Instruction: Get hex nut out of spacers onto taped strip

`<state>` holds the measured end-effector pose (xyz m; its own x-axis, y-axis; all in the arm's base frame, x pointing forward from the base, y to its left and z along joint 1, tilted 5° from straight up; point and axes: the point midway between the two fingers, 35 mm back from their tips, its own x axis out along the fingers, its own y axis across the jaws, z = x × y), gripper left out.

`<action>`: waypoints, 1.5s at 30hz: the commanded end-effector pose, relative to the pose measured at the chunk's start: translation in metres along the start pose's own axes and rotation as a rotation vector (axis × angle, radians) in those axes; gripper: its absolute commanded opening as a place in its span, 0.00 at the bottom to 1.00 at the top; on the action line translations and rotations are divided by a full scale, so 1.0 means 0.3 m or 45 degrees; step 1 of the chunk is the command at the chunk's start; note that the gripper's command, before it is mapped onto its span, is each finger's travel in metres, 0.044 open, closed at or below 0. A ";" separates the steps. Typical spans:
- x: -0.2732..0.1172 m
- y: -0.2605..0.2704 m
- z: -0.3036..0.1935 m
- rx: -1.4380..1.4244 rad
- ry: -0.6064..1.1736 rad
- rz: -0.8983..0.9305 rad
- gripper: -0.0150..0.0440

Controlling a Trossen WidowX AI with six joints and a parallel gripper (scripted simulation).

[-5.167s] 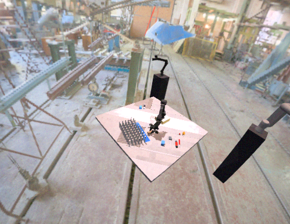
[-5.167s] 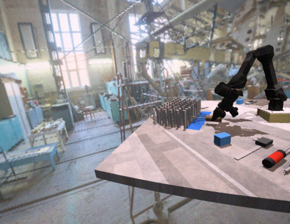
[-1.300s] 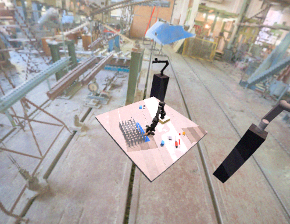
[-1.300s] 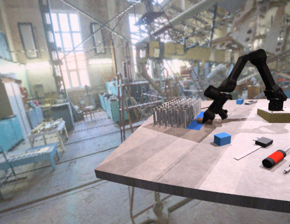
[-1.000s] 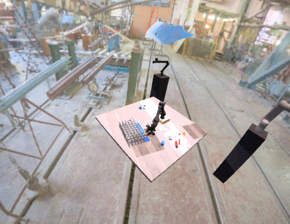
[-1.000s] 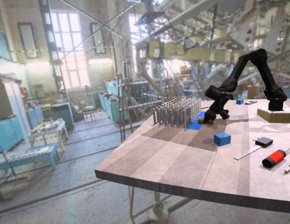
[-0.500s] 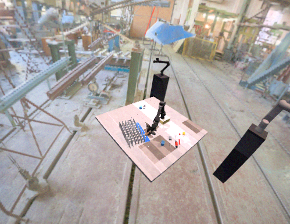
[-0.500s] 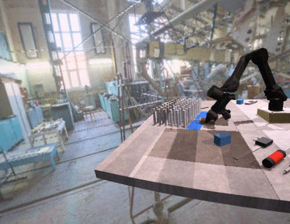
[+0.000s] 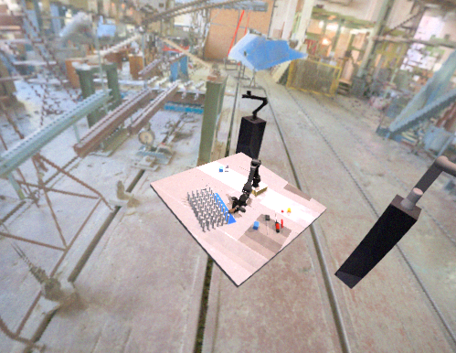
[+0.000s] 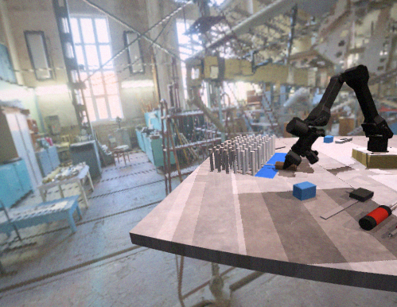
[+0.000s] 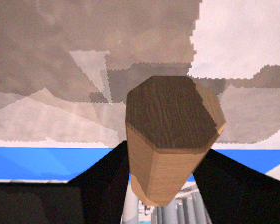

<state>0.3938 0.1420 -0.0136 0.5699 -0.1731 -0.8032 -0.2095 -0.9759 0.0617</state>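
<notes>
My gripper (image 9: pixel 235 208) (image 10: pixel 289 161) (image 11: pixel 159 147) is shut on the wooden handle (image 11: pixel 166 135) (image 10: pixel 280 165) of a tool. It holds the handle low over the table, at the edge of the blue taped strip (image 9: pixel 226 209) (image 10: pixel 268 170) (image 11: pixel 41 162). The tool's thin shaft points toward the spacers. The grey standing spacers (image 9: pixel 206 209) (image 10: pixel 242 153) form an upright grid just behind the strip; their tops show at the bottom of the wrist view (image 11: pixel 188 212). The hex nut is not visible in any view.
A blue cube (image 9: pixel 256 225) (image 10: pixel 304 190) lies in front of the strip. A black block with a flat bar (image 10: pixel 360 194) and a red-handled screwdriver (image 9: pixel 277 226) (image 10: pixel 375 216) lie to the right. A small blue cube (image 9: pixel 221 169) (image 10: pixel 328 138) sits far back. The arm stands on a tan base (image 10: pixel 377 157).
</notes>
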 end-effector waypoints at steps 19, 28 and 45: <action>-0.032 -0.001 0.047 0.003 0.002 -0.001 0.25; -0.044 -0.002 0.067 0.003 0.002 -0.001 0.25; -0.069 -0.002 0.105 0.003 0.000 -0.001 0.25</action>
<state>0.3602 0.1492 -0.0160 0.5674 -0.1727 -0.8051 -0.2096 -0.9758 0.0616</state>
